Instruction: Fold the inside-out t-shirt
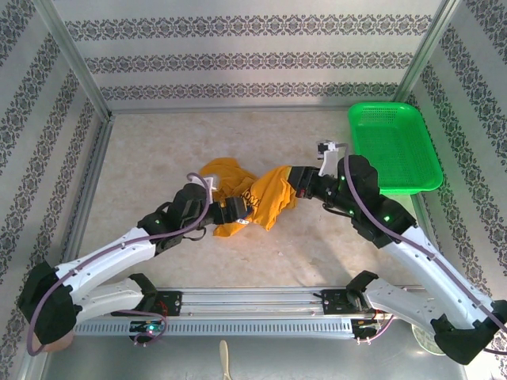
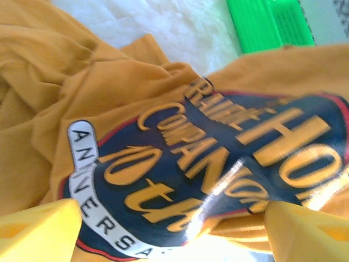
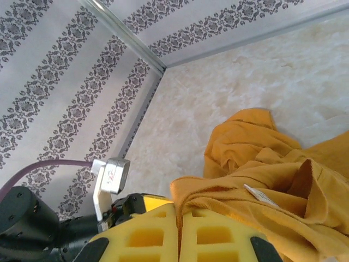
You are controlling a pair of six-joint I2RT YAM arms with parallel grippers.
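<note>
On the left of the overhead view, the left gripper [image 1: 238, 210] is seen low over the near-left part of the t-shirt [image 1: 265, 198], which is partly lifted off the middle of the table [image 1: 150, 158], between the two arms. In the left wrist view the left gripper [image 2: 174, 237] is released: its yellow fingers [image 2: 38, 229] are spread wide at the two lower corners, and nothing is clamped between them. The t-shirt [image 2: 109, 82] is spread just beyond them in wrinkled mustard-orange folds, and its dark navy print [image 2: 207, 169] with gold lettering and a white banner is turned up toward the camera, with a bright glare streak across it. Further right in the overhead view, the cloth is drawn out toward the right gripper [image 1: 303, 184], which holds up the t-shirt's right end. In the right wrist view the right gripper [image 3: 178, 232] is clenched, its yellow fingers [image 3: 147, 237] pressed together, and an edge of the t-shirt [image 3: 262, 164] is pinched at their tips; a small white label [image 3: 259, 195] is seen on the cloth just beside them. At the far right corner of the table a green basket [image 1: 396, 146] is set, apart from the t-shirt; its edge [image 2: 267, 24] is also caught at the top of the left wrist view.
</note>
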